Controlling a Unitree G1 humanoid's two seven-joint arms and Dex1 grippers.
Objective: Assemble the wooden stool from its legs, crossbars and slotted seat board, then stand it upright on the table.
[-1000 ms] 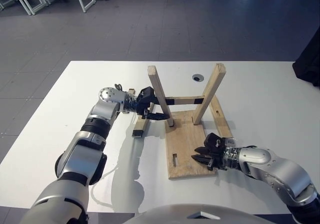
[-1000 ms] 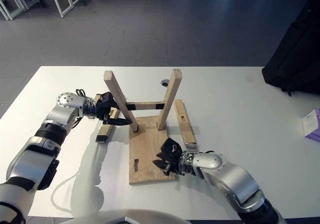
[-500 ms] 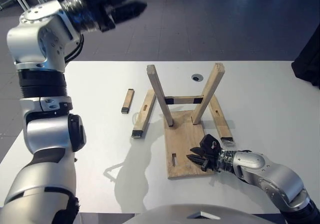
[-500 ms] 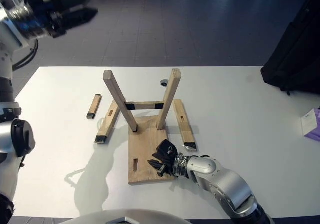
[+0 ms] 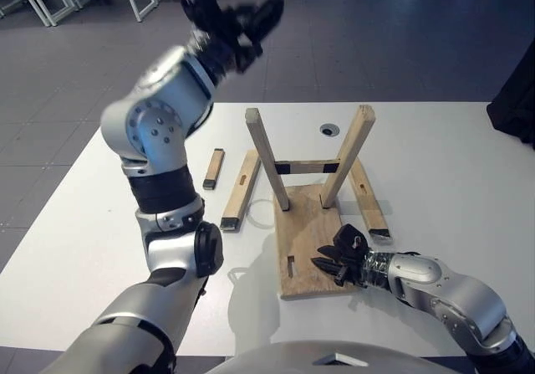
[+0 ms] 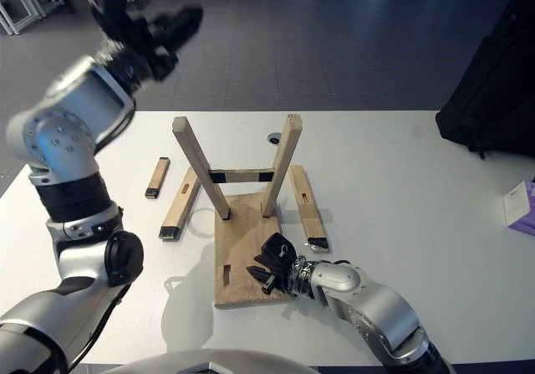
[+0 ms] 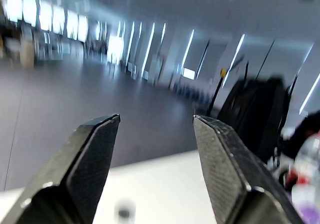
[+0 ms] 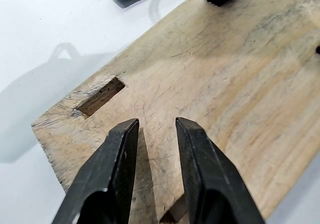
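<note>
With the seat board (image 5: 305,223) as the centre of the dial and 6 o'clock toward the robot, the right gripper (image 5: 338,263) sits nearest, at about 5 o'clock. It is low over the board's near end, its fingers a little apart and closed on nothing. Just beside it, at 7 o'clock, an empty slot (image 8: 101,96) shows in the board.

The board lies flat on the table (image 5: 435,148). At its far end, two legs (image 5: 267,161) stand tilted away from each other in their slots, tied by a crossbar (image 5: 309,167).

A loose leg (image 5: 241,188) lies on the table at 10 o'clock, just beside the board, and a second loose leg (image 5: 366,198) lies along the edge at 2 o'clock. A short crossbar (image 5: 214,168) lies farther out at 10 o'clock.

The left gripper (image 7: 156,121) is held high, well above the far table edge at 11 o'clock, its fingers spread wide and empty.

The parts look like stiff, light, dry wood, unlikely to slip or crush. The half-built frame probably sits loose in its slots and may topple if the board is jolted. A loose leg is best pinched near its middle across the narrow faces, away from its mortise.
</note>
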